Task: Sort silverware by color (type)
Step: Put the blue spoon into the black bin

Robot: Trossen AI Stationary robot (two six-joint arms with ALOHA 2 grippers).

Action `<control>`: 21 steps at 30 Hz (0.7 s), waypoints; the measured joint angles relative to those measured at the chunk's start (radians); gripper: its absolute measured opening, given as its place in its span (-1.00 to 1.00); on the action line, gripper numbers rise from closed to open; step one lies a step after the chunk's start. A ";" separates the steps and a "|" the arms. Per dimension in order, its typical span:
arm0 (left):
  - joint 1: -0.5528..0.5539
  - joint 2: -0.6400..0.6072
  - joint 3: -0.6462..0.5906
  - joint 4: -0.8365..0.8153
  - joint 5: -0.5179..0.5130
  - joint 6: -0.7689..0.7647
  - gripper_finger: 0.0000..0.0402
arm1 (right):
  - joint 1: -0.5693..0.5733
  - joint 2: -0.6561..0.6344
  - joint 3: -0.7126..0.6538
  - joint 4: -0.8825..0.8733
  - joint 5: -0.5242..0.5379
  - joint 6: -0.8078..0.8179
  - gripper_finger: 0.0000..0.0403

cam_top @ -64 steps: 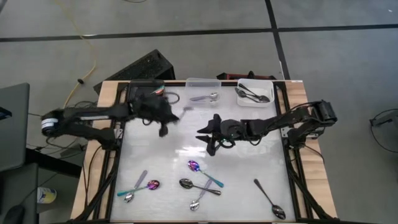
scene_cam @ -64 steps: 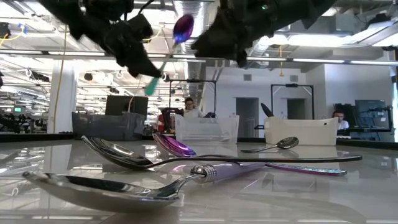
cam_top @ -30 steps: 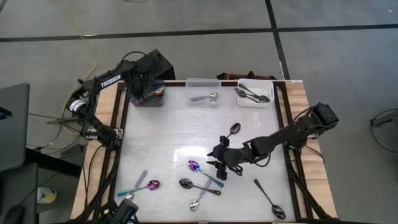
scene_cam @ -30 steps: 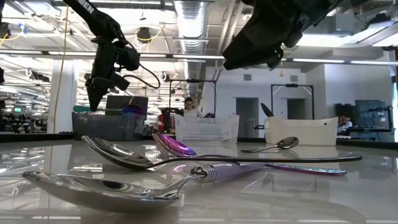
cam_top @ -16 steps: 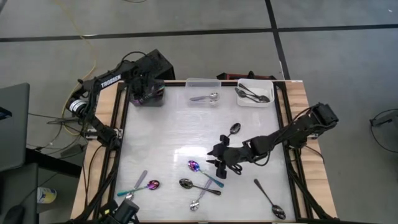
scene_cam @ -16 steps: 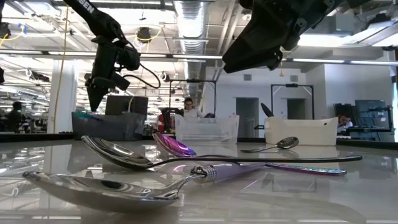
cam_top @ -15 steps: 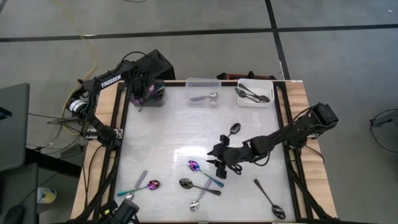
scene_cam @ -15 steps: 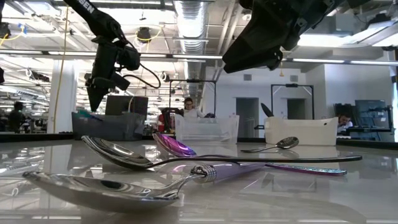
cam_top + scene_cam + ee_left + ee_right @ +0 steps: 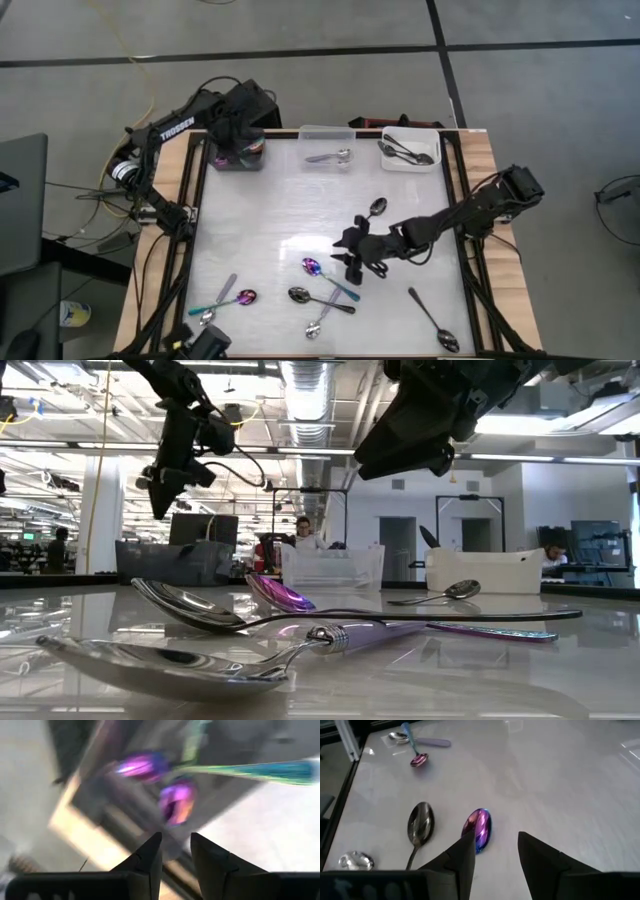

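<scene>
My left gripper [image 9: 232, 148] hangs part open over the dark grey bin [image 9: 240, 160] at the table's far left corner, touching nothing. In the left wrist view [image 9: 176, 840] two purple spoons [image 9: 177, 802] lie in that bin, one with a teal handle [image 9: 260, 771]. My right gripper [image 9: 351, 266] stands part open well above mid-table. Its fingers [image 9: 495, 842] are well above the level of a purple spoon [image 9: 479, 827], which lies flat on the table with a dark spoon [image 9: 420, 824] beside it.
A clear bin [image 9: 327, 145] with a silver spoon and a white bin [image 9: 410, 150] with dark spoons stand at the far edge. Loose spoons lie near the front: two at the left [image 9: 235, 298], a silver one [image 9: 315, 325], a black one [image 9: 432, 320]. Another lies mid-table [image 9: 377, 207].
My left gripper has moved from over mid-table to the dark bin and sunk slightly. The teal handle end that showed above the bin's rim in the low view is gone from there. My right arm has lowered and shifted a little.
</scene>
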 joint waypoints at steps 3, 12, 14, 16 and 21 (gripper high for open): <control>-0.019 0.005 -0.008 0.001 0.170 0.077 -0.57 | -0.004 0.000 0.000 0.000 0.000 0.012 -0.16; -0.091 0.016 -0.104 0.038 0.179 0.159 -0.57 | -0.006 0.000 0.000 -0.001 0.000 0.011 -0.16; -0.097 0.016 -0.126 0.047 0.175 0.159 -0.57 | -0.006 0.000 0.000 -0.001 0.000 0.005 -0.16; -0.102 0.016 -0.143 0.055 0.161 0.158 -0.57 | -0.006 0.000 0.000 -0.001 0.000 -0.012 -0.16; -0.111 0.016 -0.153 0.054 0.152 0.152 -0.57 | -0.006 0.000 0.000 -0.003 0.000 -0.040 -0.16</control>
